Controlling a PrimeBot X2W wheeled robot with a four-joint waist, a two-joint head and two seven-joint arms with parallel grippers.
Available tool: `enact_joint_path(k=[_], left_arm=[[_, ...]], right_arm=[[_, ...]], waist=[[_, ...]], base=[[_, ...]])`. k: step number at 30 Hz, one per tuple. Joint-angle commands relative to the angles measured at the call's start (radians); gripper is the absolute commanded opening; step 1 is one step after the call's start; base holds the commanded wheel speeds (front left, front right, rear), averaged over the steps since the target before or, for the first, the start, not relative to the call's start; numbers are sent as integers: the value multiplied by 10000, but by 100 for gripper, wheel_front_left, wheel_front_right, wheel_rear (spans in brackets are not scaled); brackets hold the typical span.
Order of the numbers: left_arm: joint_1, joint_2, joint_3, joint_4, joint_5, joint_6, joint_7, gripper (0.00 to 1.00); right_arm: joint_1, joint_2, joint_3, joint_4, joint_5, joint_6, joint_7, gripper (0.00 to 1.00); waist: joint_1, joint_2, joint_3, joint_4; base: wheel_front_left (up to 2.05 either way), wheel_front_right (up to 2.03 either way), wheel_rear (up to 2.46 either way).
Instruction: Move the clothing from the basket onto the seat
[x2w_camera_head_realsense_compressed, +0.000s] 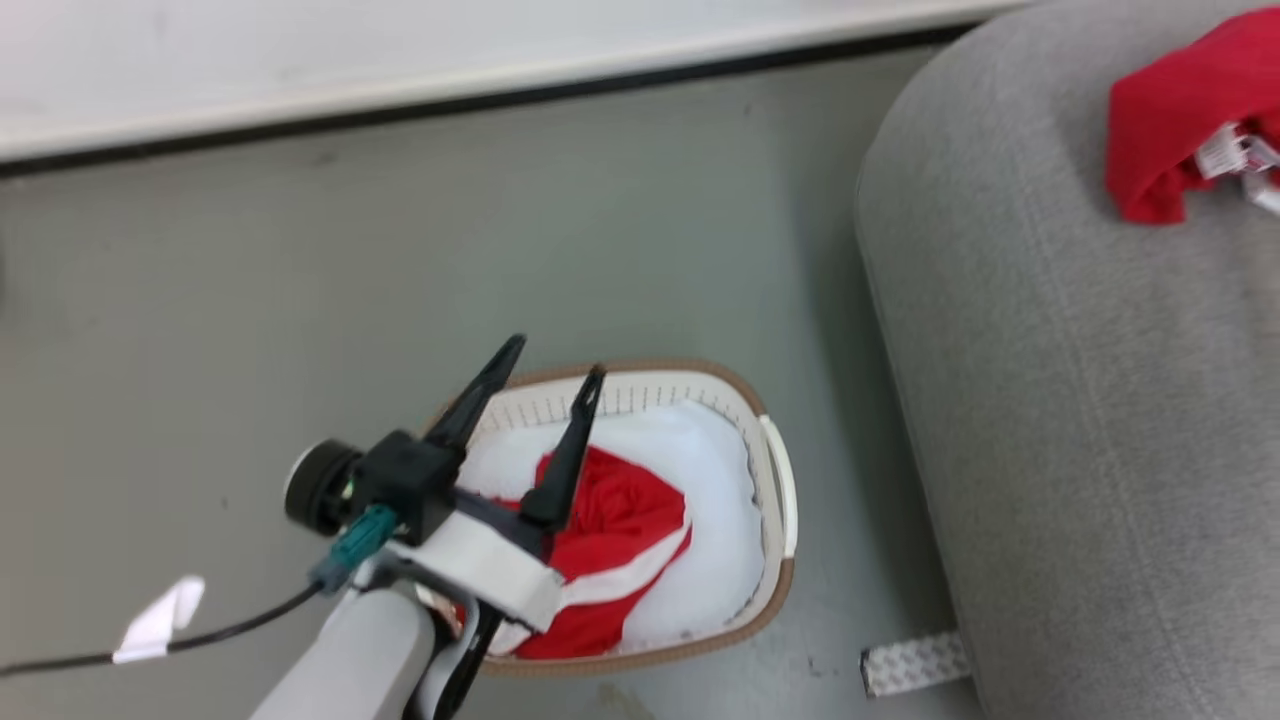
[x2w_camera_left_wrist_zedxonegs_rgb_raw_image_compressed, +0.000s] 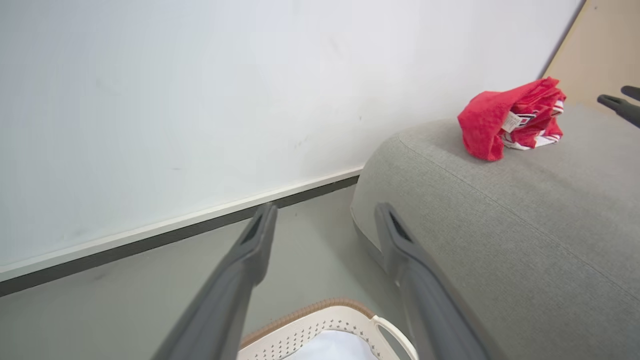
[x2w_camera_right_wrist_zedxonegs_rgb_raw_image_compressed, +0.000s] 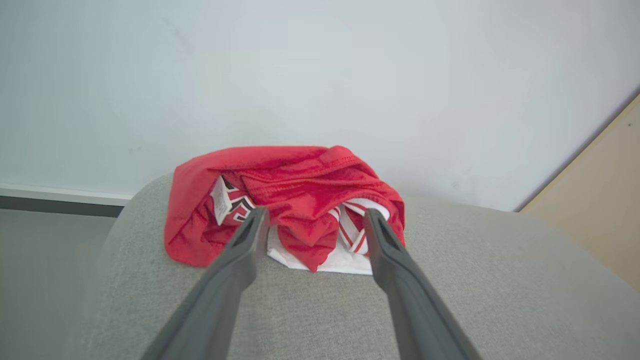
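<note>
Head view: my left gripper hangs spread and empty over the cream perforated plastic basket, which holds a red white-trimmed garment. Left wrist view: I see a second red garment lying on the light-grey woven sofa. Right wrist view: my right gripper is spread and empty.

I see the long dark fingers of my left gripper spread apart beyond its pale forearm, my right gripper likewise parted.

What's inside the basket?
Inside the basket lies a red garment with white trim, on top of a white pad. The left gripper blocks the view of the basket's near left part, and whatever is under the pad is hidden.
</note>
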Motion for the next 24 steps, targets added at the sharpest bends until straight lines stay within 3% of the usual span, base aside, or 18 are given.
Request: enact_joint_path(k=[1, 9, 15, 24], left_arm=[[509, 8, 138, 156, -190, 170, -219, 100], [1585, -127, 707, 691, -453, 478, -525, 100], [2550, -359, 1694, 665, -323, 648, -534, 100], [3928, -840, 3264, 682, 272, 343, -538, 100]], right_arm=[[646, 178, 172, -588, 108, -22, -25, 100], [2529, 1040, 475, -2626, -16, -22, -16, 100], [4037, 1836, 840, -4027, 152, -22, -14, 100], [5756, 2544, 1498, -4517, 299, -22, -15, 100]], waist=[[1, 0, -1165, 86], [1, 0, -2474, 586], [1, 0, -3180, 1079], [1, 0, -4029, 1517]], base=[[0, 0, 0], [0, 0, 0], [0, 0, 0], [0, 0, 0]])
